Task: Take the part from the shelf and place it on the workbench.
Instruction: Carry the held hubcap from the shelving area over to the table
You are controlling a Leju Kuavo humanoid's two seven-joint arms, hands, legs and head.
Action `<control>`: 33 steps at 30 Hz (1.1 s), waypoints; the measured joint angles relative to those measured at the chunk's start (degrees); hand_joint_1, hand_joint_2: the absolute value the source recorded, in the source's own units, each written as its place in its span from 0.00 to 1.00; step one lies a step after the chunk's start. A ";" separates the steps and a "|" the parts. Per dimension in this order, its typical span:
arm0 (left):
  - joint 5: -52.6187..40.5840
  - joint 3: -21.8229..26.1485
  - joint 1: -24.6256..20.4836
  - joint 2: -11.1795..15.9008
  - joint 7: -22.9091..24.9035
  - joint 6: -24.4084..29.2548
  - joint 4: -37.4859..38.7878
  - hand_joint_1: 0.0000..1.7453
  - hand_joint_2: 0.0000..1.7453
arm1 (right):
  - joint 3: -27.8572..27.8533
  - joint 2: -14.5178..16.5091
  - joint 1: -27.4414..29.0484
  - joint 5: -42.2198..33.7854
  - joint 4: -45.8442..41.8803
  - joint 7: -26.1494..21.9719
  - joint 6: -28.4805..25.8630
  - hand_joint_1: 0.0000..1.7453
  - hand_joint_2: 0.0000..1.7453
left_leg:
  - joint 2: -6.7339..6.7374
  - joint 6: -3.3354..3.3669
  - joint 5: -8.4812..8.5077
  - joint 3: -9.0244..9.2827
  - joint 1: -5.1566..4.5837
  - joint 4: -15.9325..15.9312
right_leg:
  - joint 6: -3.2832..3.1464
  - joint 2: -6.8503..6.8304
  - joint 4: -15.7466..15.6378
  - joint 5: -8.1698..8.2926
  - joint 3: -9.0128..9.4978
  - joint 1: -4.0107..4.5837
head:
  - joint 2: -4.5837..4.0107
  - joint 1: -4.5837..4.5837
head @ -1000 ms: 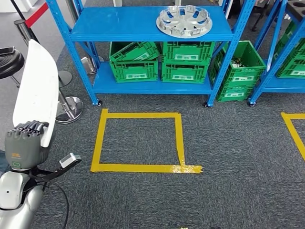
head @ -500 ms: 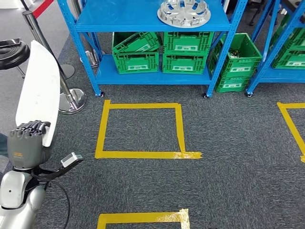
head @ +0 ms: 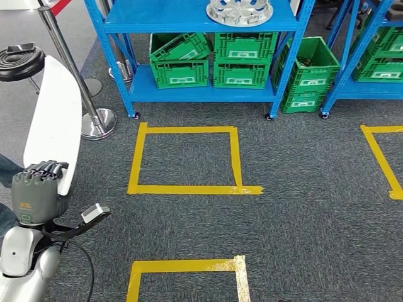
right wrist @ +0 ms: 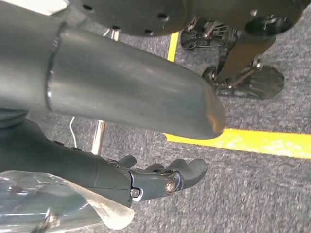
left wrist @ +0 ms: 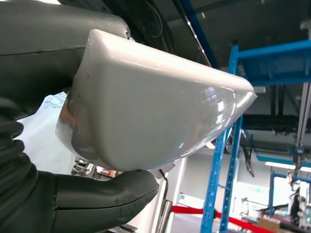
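Now your left robot hand (head: pixel 37 192) is wrapped around the lower end of the white part (head: pixel 55 123), fingers curled over one face and the thumb (left wrist: pixel 110 196) pressed under the other, so the part stands upright above the hand at the left of the head view. From the left wrist you see the part's glossy white shell (left wrist: pixel 154 104) resting against that thumb. Your right robot hand (right wrist: pixel 157 179) hangs over the grey carpet (right wrist: pixel 256 194) with its fingers loosely apart and nothing in them. Beyond the left hand, yellow tape rectangles (head: pixel 185 157) mark the carpet. Farther out stands the blue shelf (head: pixel 190 16), with a silver wheel cover (head: pixel 239 11) near its right end and green crates (head: pixel 214 60) on the lower level. A stanchion (head: pixel 80 88) stands left of the shelf.
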 joint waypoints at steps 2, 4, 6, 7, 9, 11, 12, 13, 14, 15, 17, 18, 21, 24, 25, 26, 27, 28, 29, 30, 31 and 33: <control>0.88 -0.07 -0.08 -0.02 -0.58 0.00 0.06 1.00 1.00 | -0.01 0.01 0.04 -0.01 -0.01 -0.02 0.01 0.00 0.00 | 0.02 0.64 -0.89 1.47 -0.41 -3.48 | 0.69 -0.03 -0.20 1.19 -0.32 -0.19 | 0.00 0.04; 1.28 -0.08 -0.09 -0.05 -0.75 0.00 0.18 1.00 1.00 | 0.01 -0.02 0.16 -0.02 -0.01 -0.01 0.02 0.00 0.00 | 0.20 1.46 0.38 0.60 -0.47 -3.78 | 1.34 0.11 0.39 0.80 -1.20 -0.46 | 0.00 0.03; 1.65 -0.08 -0.07 -0.10 -0.78 0.00 0.37 1.00 1.00 | 0.02 -0.04 0.27 -0.03 -0.01 0.02 0.05 0.00 0.00 | 0.36 2.13 1.63 -0.60 -0.32 -3.97 | 1.74 0.36 5.21 -3.09 -3.44 -0.57 | 0.00 0.19; 1.83 -0.08 -0.06 -0.13 -0.79 0.00 0.50 1.00 1.00 | 0.02 -0.04 0.30 -0.03 -0.01 0.03 0.08 0.00 0.00 | 0.36 2.31 2.15 -1.34 -0.35 -3.90 | 1.89 0.42 9.15 -5.67 -4.79 -0.59 | 0.00 0.29; 2.28 -0.08 -0.01 -0.19 -0.79 0.00 0.89 1.00 1.00 | 0.03 -0.05 0.33 -0.04 -0.01 0.04 0.08 0.00 0.00 | 0.37 2.33 3.15 -2.78 -0.47 -3.66 | 2.09 0.44 15.25 -8.71 -6.12 -0.61 | 0.00 0.34; 2.86 -0.08 0.00 -0.27 -0.77 0.00 1.34 1.00 1.00 | 0.02 -0.09 0.38 -0.04 -0.01 0.07 -0.02 0.00 0.00 | 0.36 2.15 3.86 -3.88 -0.52 -3.36 | 2.04 0.44 13.24 -7.74 -3.23 -0.60 | 0.00 0.36; 3.17 -0.08 0.00 -0.32 -0.72 0.00 1.56 1.00 1.00 | 0.02 -0.12 0.38 -0.04 -0.01 0.08 -0.09 0.00 0.00 | 0.36 2.02 4.06 -4.25 -0.52 -3.13 | 1.90 0.44 9.33 -6.38 -0.29 -0.59 | 0.00 0.37; 3.43 -0.08 -0.03 -0.37 -0.59 0.00 1.75 1.00 1.00 | 0.02 -0.16 0.33 -0.04 -0.01 0.09 -0.13 0.00 0.00 | 0.38 1.86 4.19 -4.57 -0.62 -2.84 | 1.71 0.44 5.12 -5.52 2.53 -0.55 | 0.00 0.37; 3.71 -0.09 -0.09 -0.41 -0.39 0.00 1.93 1.00 1.00 | 0.02 -0.19 0.26 -0.04 -0.01 0.11 -0.16 0.00 0.00 | 0.40 1.67 4.30 -4.93 -0.70 -2.45 | 1.48 0.46 1.74 -5.02 4.71 -0.53 | 0.00 0.33; 4.08 -0.11 -0.18 -0.43 -0.10 0.00 2.13 1.00 1.00 | 0.02 -0.22 0.21 -0.04 -0.01 0.13 -0.19 0.00 0.00 | 0.42 1.42 4.44 -5.29 -0.76 -2.13 | 1.24 0.50 -0.22 -4.95 5.86 -0.48 | 0.00 0.32; 5.15 -0.32 -0.34 -0.43 0.59 0.00 2.62 1.00 1.00 | 0.03 -0.23 0.26 -0.04 -0.01 0.20 -0.20 0.00 0.00 | 0.44 0.82 4.83 -5.83 -0.77 -1.77 | 0.72 0.55 -0.85 -5.00 5.98 -0.42 | 0.00 0.26; 5.82 -0.47 -0.37 -0.38 0.96 0.00 2.89 1.00 1.00 | 0.03 -0.20 0.36 -0.04 -0.01 0.25 -0.20 0.00 0.00 | 0.39 0.52 4.83 -5.99 -0.72 -1.62 | 0.37 0.49 -0.92 -4.74 5.87 -0.50 | 0.00 0.30; 7.61 -1.07 -0.41 0.01 1.86 0.00 3.53 1.00 1.00 | 0.03 -0.11 0.45 -0.01 -0.01 0.44 -0.26 0.00 0.00 | 0.11 -0.52 1.18 -8.11 -0.42 3.50 | -0.66 0.27 -1.28 -3.94 5.55 -0.83 | 0.00 -0.06; 8.17 -1.58 -0.24 0.20 2.21 0.00 4.15 1.00 1.00 | 0.02 -0.13 0.43 0.02 -0.01 0.52 -0.37 0.00 0.00 | 0.07 -1.35 -3.66 -11.97 0.20 13.68 | -0.87 0.27 -1.13 -3.49 4.76 -0.66 | 0.00 -0.20; 8.20 -1.72 -0.20 0.25 2.26 0.00 4.36 1.00 1.00 | 0.02 -0.13 0.46 0.02 -0.01 0.54 -0.38 0.00 0.00 | 0.07 -1.44 -3.50 -11.97 0.33 14.36 | -0.81 0.28 -0.99 -3.36 4.49 -0.62 | 0.00 -0.20; 8.22 -1.83 -0.18 0.32 2.29 0.00 4.53 1.00 1.00 | 0.02 -0.13 0.48 0.02 -0.01 0.56 -0.35 0.00 0.00 | 0.07 -1.44 -2.29 -10.86 0.41 12.70 | -0.74 0.30 -0.83 -3.27 4.26 -0.61 | 0.00 -0.20; 8.24 -1.91 -0.19 0.40 2.31 0.00 4.64 1.00 1.00 | 0.02 -0.12 0.48 0.03 -0.01 0.56 -0.32 0.00 0.00 | 0.07 -1.34 -0.39 -8.85 0.45 9.15 | -0.66 0.32 -0.66 -3.21 4.10 -0.60 | 0.00 -0.21; 8.26 -1.99 -0.23 0.48 2.31 0.00 4.71 1.00 1.00 | 0.02 -0.11 0.48 0.03 -0.01 0.56 -0.30 0.00 0.00 | 0.07 -1.15 1.08 -6.62 0.45 5.07 | -0.54 0.33 -0.53 -3.14 3.98 -0.59 | 0.00 -0.20; 8.27 -2.08 -0.28 0.54 2.32 0.00 4.75 1.00 1.00 | 0.02 -0.11 0.44 0.04 -0.01 0.56 -0.28 0.00 0.00 | 0.06 -0.92 2.11 -4.85 0.37 1.57 | -0.35 0.34 -0.36 -3.06 3.81 -0.51 | 0.00 -0.19; 8.28 -2.16 -0.31 0.59 2.32 0.00 4.77 1.00 1.00 | 0.02 -0.10 0.39 0.04 -0.01 0.56 -0.30 0.00 0.00 | 0.03 -0.66 2.55 -3.87 0.28 -0.61 | -0.10 0.34 -0.25 -2.94 3.58 -0.44 | 0.00 -0.16; 8.29 -2.24 -0.31 0.62 2.32 0.00 4.80 1.00 1.00 | 0.02 -0.11 0.37 0.04 -0.01 0.56 -0.31 0.00 0.00 | 0.01 -0.51 2.49 -3.63 0.21 -1.52 | -0.06 0.35 -0.12 -2.92 3.32 -0.34 | 0.00 -0.14; 8.30 -2.35 -0.24 0.64 2.36 0.00 4.89 1.00 1.00 | 0.02 -0.12 0.41 0.04 -0.01 0.56 -0.32 0.00 0.00 | -0.04 -0.36 2.73 -3.92 0.08 -1.74 | -0.09 0.34 -0.03 -2.78 2.99 -0.30 | 0.00 -0.10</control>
